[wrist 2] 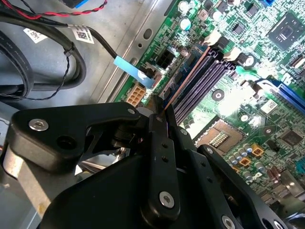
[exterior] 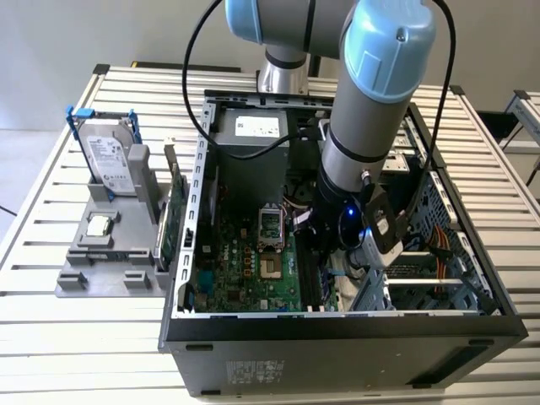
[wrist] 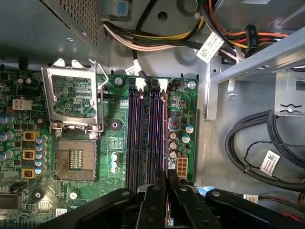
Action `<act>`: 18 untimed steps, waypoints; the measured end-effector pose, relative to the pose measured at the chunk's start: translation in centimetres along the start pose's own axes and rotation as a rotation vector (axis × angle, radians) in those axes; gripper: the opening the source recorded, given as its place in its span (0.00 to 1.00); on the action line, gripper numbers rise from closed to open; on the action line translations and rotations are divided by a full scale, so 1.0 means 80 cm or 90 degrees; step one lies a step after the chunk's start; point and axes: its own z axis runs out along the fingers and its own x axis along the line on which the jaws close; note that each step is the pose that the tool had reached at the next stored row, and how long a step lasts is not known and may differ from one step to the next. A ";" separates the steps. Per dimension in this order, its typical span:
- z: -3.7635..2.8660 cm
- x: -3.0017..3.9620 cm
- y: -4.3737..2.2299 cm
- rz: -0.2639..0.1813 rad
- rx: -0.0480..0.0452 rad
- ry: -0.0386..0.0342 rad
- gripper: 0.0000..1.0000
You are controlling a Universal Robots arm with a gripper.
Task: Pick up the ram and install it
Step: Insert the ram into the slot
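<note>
The arm [exterior: 371, 110] reaches steeply down into the open case [exterior: 337, 329], claw [wrist: 167, 183] low over the motherboard [wrist: 114, 143]. Its fingers [wrist 2: 159, 143] are clamped on the ram [wrist: 166, 138], held edge-on over the outermost slot [wrist: 159, 133] beside the capacitors [wrist: 174, 143].

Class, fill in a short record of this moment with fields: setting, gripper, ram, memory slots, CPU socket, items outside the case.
setting: open computer case lying on a slatted table
gripper: gripper shut on the ram, low over the motherboard
ram: the ram held edge-on, lying along the outermost of the memory slots
memory slots: memory slots dark purple, parallel, the others unfilled
CPU socket: CPU socket open, its cover lifted
items outside the case: hard drive upright in a grey holder, beside a CPU chip
</note>
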 end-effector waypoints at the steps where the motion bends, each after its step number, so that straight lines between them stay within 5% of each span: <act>1: 0.0003 0.0000 0.0000 0.000 0.0001 0.0000 0.00; 18: 0.0080 0.0000 0.0030 0.000 0.0001 0.0000 0.00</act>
